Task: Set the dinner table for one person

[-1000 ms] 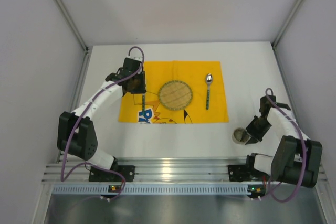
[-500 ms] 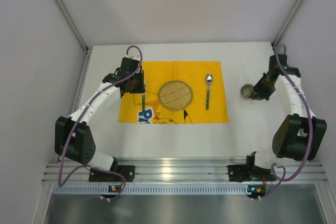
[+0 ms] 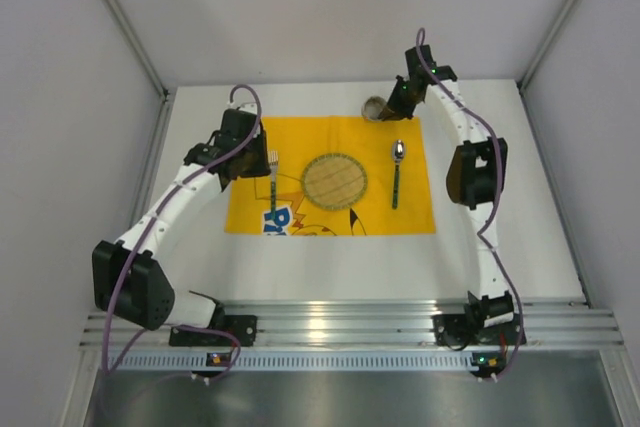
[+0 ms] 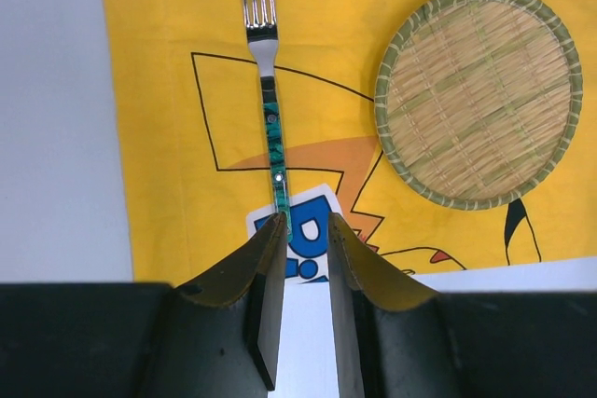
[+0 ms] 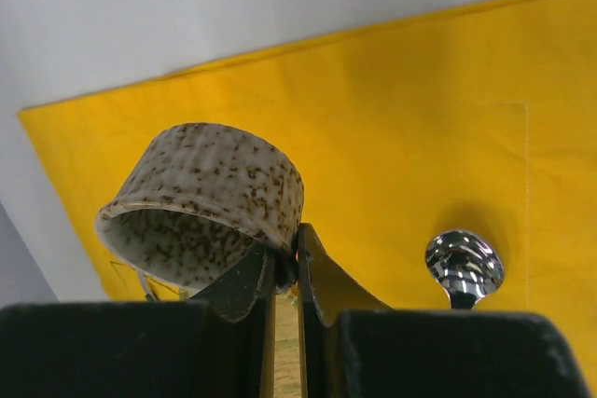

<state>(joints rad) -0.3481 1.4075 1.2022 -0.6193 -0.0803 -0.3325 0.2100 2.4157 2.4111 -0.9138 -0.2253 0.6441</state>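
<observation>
not much readable text was found here: the only writing was a blue-and-white patch printed at the near edge of the yellow mat (image 3: 410, 212). in the left wrist view one blue letter, maybe a "p", was made out before the rest got cut off by the fingers, so no brand could be told. black cartoon outlines were printed across the yellow too. the fork (image 4: 271, 128) was laid lengthwise on the mat's left part, its handle covered in a teal pattern but no lettering that could be read. the woven plate (image 4: 478, 95) was set in the middle and the spoon (image 3: 396, 175) to its right, all three apart from each other. the left gripper (image 4: 308, 221) was seen with its jaws a little apart and nothing between them. the fork's handle end was on the mat, well below the raised fingertips. the right gripper (image 5: 287, 244) was clamped on the wall of the speckled cup (image 5: 215, 184), which was held right at the mat's far edge, beyond the spoon; whether it was resting or lifted couldn't be told. the dinner table (image 3: 500, 237) was spread under all of it, filling the floor of the enclosure. the mat was placed around its middle, closer to the back. a broad white strip was left to the right of the mat, a fair one between the mat and the rail (image 3: 340, 322), a narrower one on the left, and only a thin one by the back wall.
</observation>
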